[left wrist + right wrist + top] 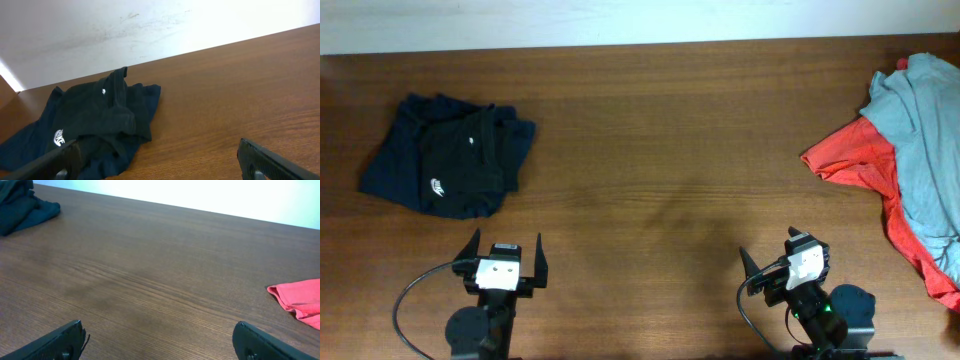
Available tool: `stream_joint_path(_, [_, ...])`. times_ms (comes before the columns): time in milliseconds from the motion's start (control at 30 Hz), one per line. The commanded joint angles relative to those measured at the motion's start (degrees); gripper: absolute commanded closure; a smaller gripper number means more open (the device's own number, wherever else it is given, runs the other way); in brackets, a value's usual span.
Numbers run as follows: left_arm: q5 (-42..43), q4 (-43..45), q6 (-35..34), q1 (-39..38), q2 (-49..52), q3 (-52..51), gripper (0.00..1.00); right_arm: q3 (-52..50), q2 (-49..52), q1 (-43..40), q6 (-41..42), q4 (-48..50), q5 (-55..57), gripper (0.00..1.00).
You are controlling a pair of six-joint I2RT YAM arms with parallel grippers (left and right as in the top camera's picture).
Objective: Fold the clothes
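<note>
Far right of frame, grey-blue tee (pixel 925 130) sits crumpled over red tee (pixel 855 155); navy tee (pixel 450 155) upper left. Left gripper (pixel 508 240) & right gripper (pixel 769 248) both spread wide, empty. Imo pinch just the grey layer, drag it to center.

Table (pixel 660 150) — navy shirt (pixel 440 160), red shirt (pixel 850 155)

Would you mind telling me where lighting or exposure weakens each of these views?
Overhead: evenly lit, a faint darker patch on the table, and the navy T-shirt shows little fold detail. Left wrist: the wall washes out toward the right. Right wrist: the background past the table is blown out; the right gripper is dark and soft.
</note>
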Motion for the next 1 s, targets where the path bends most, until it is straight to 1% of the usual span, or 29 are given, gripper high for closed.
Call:
stream_joint_path(0, [0.66,0.31,-0.72,0.17,-0.37,-0.79,0.01,-0.39,-0.33,-0.37,-0.17,0.0,-0.31,0.01])
stream_joint_path(800, [0.7,0.31,-0.74,0.17,-0.37,-0.79,0.01,-0.39,-0.33,-0.37,-0.17,0.0,-0.28,0.01])
stream_joint_path(967, [3.28,0.35,-0.74,0.17,-0.33,-0.79,0.01,-0.39,-0.33,-0.37,-0.17,0.07,-0.02,0.01])
